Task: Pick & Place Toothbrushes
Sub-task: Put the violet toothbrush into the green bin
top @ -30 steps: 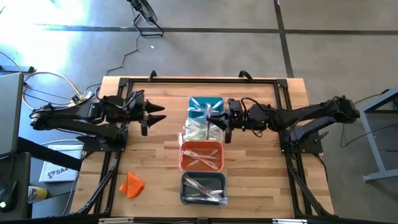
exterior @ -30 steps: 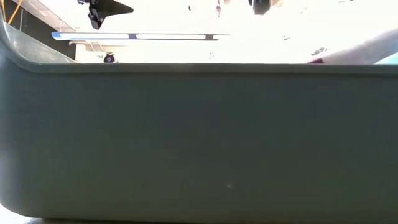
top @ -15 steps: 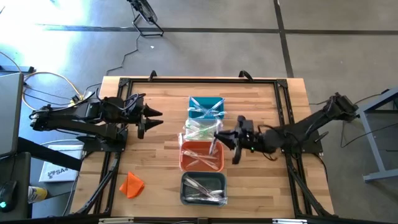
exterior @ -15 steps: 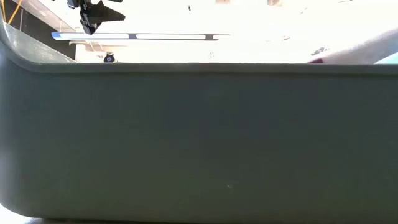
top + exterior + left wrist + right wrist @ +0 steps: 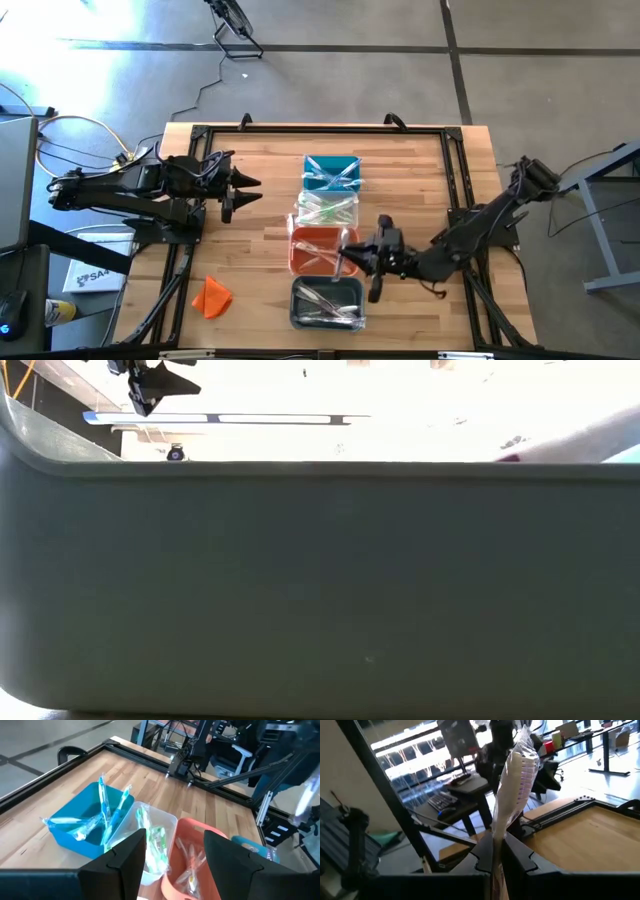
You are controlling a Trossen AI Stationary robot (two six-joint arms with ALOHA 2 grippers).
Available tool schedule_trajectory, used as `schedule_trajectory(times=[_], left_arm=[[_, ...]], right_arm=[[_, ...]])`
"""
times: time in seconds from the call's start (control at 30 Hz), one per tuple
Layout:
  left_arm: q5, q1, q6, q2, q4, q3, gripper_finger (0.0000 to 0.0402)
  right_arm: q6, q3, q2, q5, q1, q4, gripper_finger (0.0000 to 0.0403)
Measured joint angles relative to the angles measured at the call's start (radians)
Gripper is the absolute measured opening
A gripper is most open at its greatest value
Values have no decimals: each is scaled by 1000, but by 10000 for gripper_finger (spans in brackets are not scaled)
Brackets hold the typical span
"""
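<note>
Four bins stand in a row down the table's middle: teal [image 5: 330, 172], clear [image 5: 325, 208], orange [image 5: 322, 250] and grey [image 5: 327, 302]. Each holds thin pale toothbrushes in clear wrappers. My right gripper [image 5: 352, 262] hovers at the right rims of the orange and grey bins, shut on one wrapped toothbrush [image 5: 517, 770] with pinkish bristles. My left gripper [image 5: 245, 190] waits open, left of the teal and clear bins, also seen as my left gripper [image 5: 175, 860] in its wrist view, facing the teal bin [image 5: 85, 820]. My right gripper pinches the wrapped toothbrush by its handle [image 5: 496, 832], between its two fingers. The fingers point roughly level toward the table's left. The toothbrush is lifted clear and sticks out past the fingertips, bristle end away from them.
A small orange cloth lump [image 5: 212, 297] lies near the table's near-left corner. A black frame [image 5: 455, 180] runs along the table's edges. The grey bin's wall [image 5: 320, 580] fills most of the low view. Bare wood lies left and right of the bin row.
My right gripper has swung from the teal bin toward the table's near edge, passing the clear and orange bins, and now hovers between the orange and grey bins with a toothbrush carried along in its fingers.
</note>
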State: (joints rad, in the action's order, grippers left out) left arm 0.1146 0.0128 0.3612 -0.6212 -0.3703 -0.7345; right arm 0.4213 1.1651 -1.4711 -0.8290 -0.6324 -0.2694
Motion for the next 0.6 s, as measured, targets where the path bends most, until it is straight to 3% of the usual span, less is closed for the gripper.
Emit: schedule_trajectory(times=[0.23,0.6], left_arm=[[0,0,2,0,0,0,195],[-1,0,0,0,0,0,195]], right_arm=[[118,130,-86,81,-5,225,11],[203,135,-200,184,-1,344,11]])
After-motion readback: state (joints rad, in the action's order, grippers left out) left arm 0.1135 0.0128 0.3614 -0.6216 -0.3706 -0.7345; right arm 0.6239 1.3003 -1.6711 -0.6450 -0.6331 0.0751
